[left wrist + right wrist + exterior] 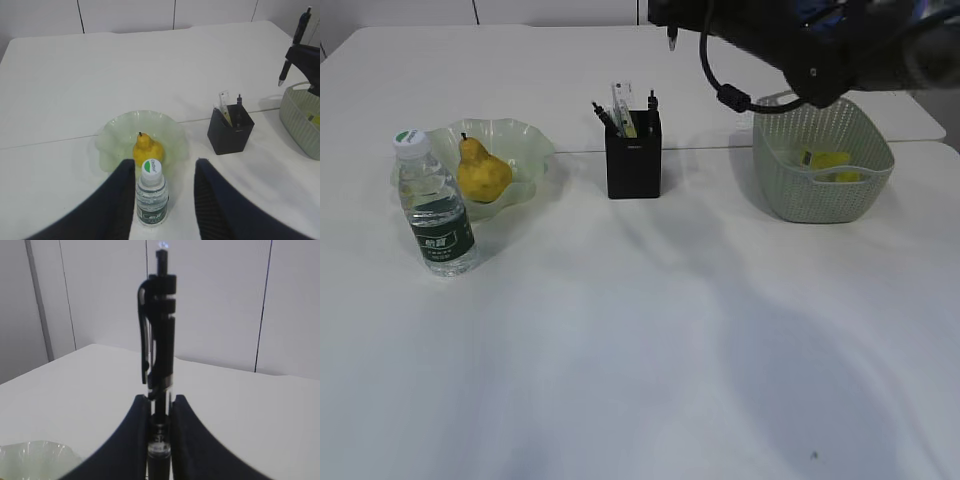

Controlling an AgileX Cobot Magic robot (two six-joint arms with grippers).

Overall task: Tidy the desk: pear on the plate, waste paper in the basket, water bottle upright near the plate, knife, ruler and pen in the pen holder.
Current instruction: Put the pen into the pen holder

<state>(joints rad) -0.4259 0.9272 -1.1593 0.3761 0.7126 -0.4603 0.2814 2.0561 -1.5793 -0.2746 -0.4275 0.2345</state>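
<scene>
Your right hand (159, 412) grips the pen (158, 335) up high near the basket (823, 160), so slide it over the pen holder (633, 155), keep it straight, and lower it slowly.

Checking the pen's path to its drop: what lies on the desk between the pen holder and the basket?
Nothing: in the exterior view, bare white desk separates the pen holder from the basket. The left wrist view shows the same.
</scene>
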